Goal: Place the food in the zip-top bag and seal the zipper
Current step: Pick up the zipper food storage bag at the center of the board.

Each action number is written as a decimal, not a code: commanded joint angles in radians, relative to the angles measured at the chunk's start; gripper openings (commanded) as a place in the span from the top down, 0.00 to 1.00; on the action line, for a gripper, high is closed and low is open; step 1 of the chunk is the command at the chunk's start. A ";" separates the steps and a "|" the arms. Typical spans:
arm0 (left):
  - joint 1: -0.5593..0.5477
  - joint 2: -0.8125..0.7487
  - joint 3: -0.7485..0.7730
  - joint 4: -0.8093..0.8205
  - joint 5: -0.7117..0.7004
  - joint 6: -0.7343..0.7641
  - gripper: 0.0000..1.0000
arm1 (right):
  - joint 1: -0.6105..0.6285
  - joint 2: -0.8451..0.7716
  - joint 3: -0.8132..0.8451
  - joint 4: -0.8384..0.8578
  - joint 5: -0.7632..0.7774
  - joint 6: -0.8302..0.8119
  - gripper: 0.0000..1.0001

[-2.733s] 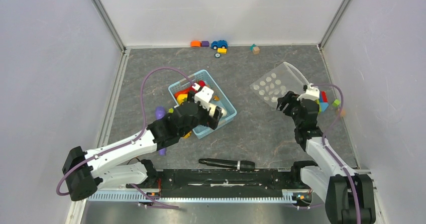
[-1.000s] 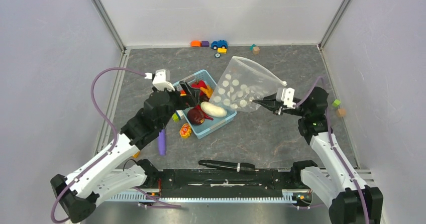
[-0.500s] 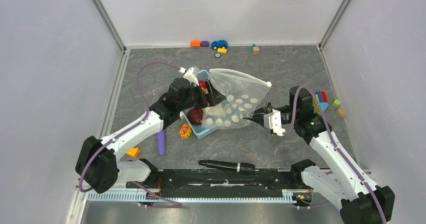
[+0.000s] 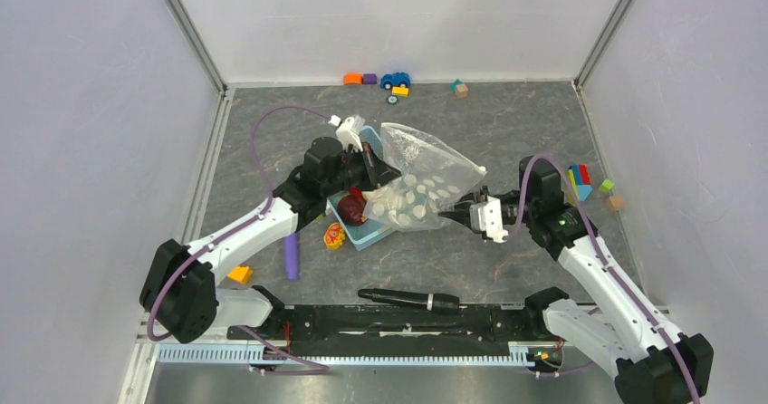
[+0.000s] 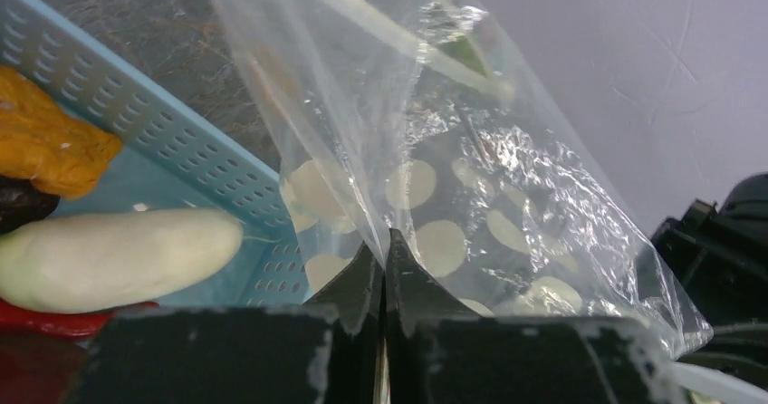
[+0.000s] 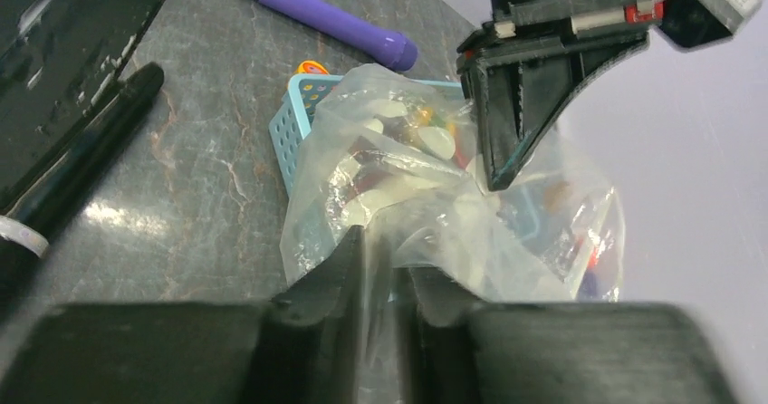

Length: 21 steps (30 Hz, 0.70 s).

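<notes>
Scene: dotted bag (image 4: pixel 421 173) hung crumpled between two robot arms, partly over a blue basket (image 4: pixel 360 234) on a grey table (image 4: pixel 507 123)
Left gripper (image 5: pixel 387 257): fingers were pressed together on a fold of the bag's clear film, just above the basket wall
Right gripper (image 6: pixel 376 241): fingers were all but closed, with film from the bag's opposite end caught between them
Bag position: it was lifted off the table at both ends, its middle sagging against the basket
Food: a white piece (image 5: pixel 118 259) and an orange piece (image 5: pixel 45 146) lay in the basket, outside the bag; a maroon piece (image 4: pixel 351 207) showed at the basket's near side; a yellow toy, not food, sat on the table just beside it
Zipper (image 5: pixel 398 42): a thicker strip crossed the upper film in the left wrist view; whether it was pressed shut could not be told
Done: both arms had a hold on the bag, apparently to spread its mouth
Left to do: no food could be seen inside the bag, so loading and sealing appeared to remain
Bystanders: a purple stick (image 4: pixel 291 257), a black marker (image 4: pixel 408 295) and coloured blocks (image 4: pixel 578 181) lay apart from the work
</notes>
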 commanded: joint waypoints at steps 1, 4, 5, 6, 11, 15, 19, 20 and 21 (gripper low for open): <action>0.003 -0.013 0.042 0.140 0.118 0.160 0.98 | 0.006 -0.006 0.002 0.153 0.098 0.235 0.62; 0.003 -0.005 0.085 0.133 0.188 0.353 0.98 | 0.006 -0.032 -0.041 0.279 0.253 0.449 0.15; 0.003 -0.001 0.100 0.123 0.198 0.422 0.98 | 0.006 -0.046 -0.063 0.323 0.308 0.514 0.03; 0.003 0.000 0.118 0.103 0.202 0.482 0.98 | 0.006 -0.063 -0.082 0.375 0.344 0.566 0.02; 0.003 0.001 0.228 -0.073 0.317 0.807 0.98 | 0.005 -0.192 -0.166 0.534 0.587 0.842 0.02; 0.003 -0.020 0.231 -0.085 0.196 0.973 0.98 | 0.005 -0.295 -0.191 0.505 0.770 0.994 0.02; 0.003 -0.009 0.255 -0.081 0.112 1.103 0.98 | 0.006 -0.371 -0.236 0.415 0.860 1.035 0.02; 0.003 -0.003 0.264 -0.081 0.090 1.127 0.98 | 0.005 -0.384 -0.246 0.389 0.870 1.031 0.02; 0.003 0.004 0.274 -0.082 0.060 1.144 0.98 | 0.006 -0.394 -0.252 0.363 0.892 1.033 0.02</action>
